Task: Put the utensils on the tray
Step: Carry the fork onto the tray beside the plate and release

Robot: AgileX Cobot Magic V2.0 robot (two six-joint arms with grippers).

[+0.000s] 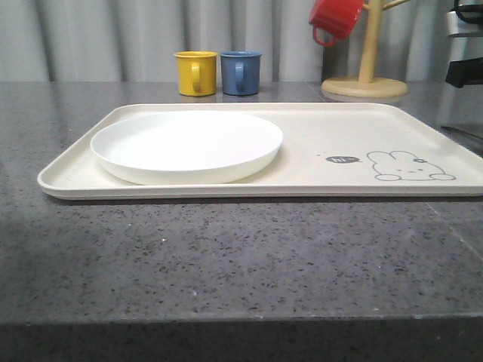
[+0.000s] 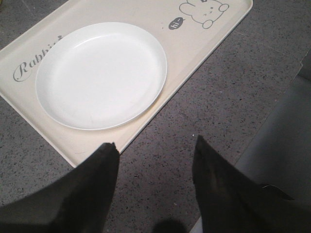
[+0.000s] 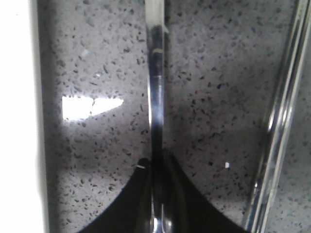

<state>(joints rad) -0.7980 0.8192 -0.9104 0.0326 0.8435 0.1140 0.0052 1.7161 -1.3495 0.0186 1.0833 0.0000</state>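
Gripping a slim silver utensil handle [image 3: 156,111] between its fingers, the right end effector [image 3: 158,194] sits low over the speckled tabletop [image 3: 214,97]. Left end effector [image 2: 155,170] hangs wide apart beside the cream tray [image 2: 194,43] carrying a white plate [image 2: 102,73].

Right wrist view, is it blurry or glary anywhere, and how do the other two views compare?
Right wrist view: soft focus, a metal utensil handle streaked with glare between the right tool's dark fingers, a bright patch on the countertop. Left wrist view: sharper, even light on the plate. Front view: clear, tray evenly lit.
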